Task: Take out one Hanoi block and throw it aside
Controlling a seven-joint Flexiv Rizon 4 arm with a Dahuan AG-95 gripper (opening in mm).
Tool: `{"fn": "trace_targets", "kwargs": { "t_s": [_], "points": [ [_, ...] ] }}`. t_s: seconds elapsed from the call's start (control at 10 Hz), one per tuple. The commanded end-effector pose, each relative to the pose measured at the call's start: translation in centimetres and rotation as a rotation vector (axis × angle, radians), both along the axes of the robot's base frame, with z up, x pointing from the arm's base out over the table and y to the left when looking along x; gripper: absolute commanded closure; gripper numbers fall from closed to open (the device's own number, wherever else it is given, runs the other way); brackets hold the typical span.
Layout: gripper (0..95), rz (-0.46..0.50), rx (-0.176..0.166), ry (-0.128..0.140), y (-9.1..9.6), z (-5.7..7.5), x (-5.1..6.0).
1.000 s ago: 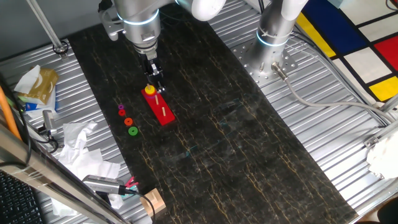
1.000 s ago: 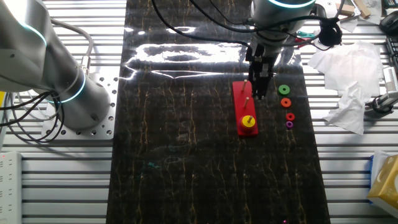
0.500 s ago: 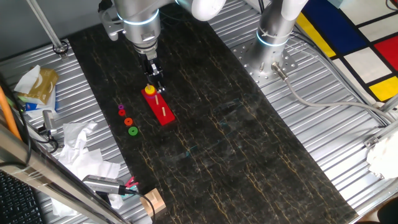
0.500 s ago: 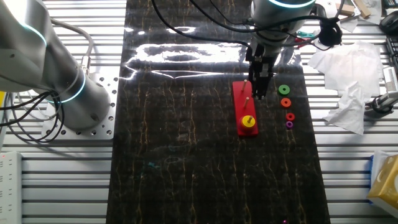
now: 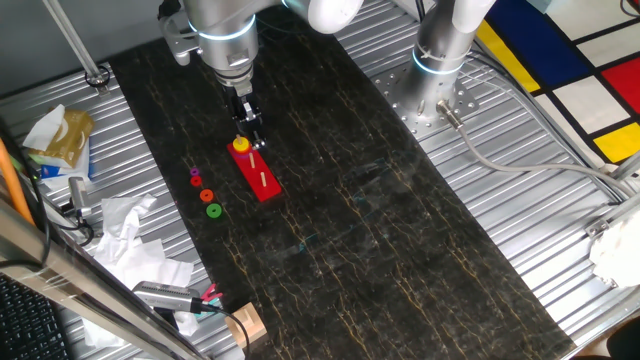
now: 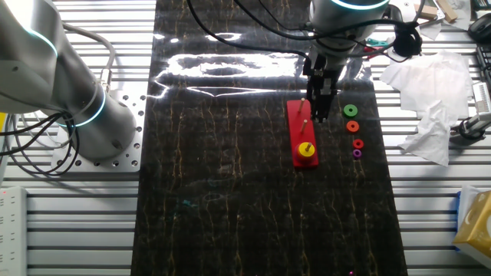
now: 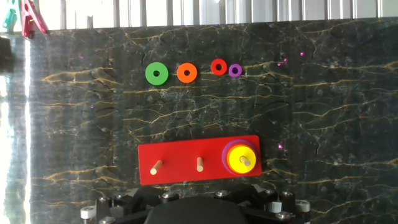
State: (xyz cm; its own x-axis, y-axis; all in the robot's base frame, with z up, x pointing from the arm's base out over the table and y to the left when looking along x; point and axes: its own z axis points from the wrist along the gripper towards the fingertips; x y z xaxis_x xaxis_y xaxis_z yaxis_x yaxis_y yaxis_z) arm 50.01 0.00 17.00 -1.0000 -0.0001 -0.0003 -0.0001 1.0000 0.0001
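On the end peg of a red board [image 7: 186, 167] sits the yellow ring [image 7: 241, 160], lying flat with its hole facing up and the peg through it, a purple disc just showing beneath its rim. The board's long axis runs past two bare pegs [image 7: 199, 164] away from the ring. The hand [image 6: 321, 115] hangs above the board, near the middle of its length, apart from the ring; how far its fingers are spread I cannot tell. Beside the board on the dark worktop [image 6: 230, 192] lie a green ring [image 7: 157, 74], two orange-red rings [image 7: 186, 73] and a small purple ring [image 7: 235, 70] in a row.
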Motion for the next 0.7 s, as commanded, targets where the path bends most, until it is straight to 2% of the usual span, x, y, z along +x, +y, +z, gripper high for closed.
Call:
{"fn": "trace_targets", "kwargs": {
  "t_s": [0.1,0.7],
  "points": [
    [95.0,0.148,0.023,-0.165,0.0,0.0,-0.01],
    [95.0,0.143,0.022,-0.165,0.01,0.04,-0.01]
  ]
}}
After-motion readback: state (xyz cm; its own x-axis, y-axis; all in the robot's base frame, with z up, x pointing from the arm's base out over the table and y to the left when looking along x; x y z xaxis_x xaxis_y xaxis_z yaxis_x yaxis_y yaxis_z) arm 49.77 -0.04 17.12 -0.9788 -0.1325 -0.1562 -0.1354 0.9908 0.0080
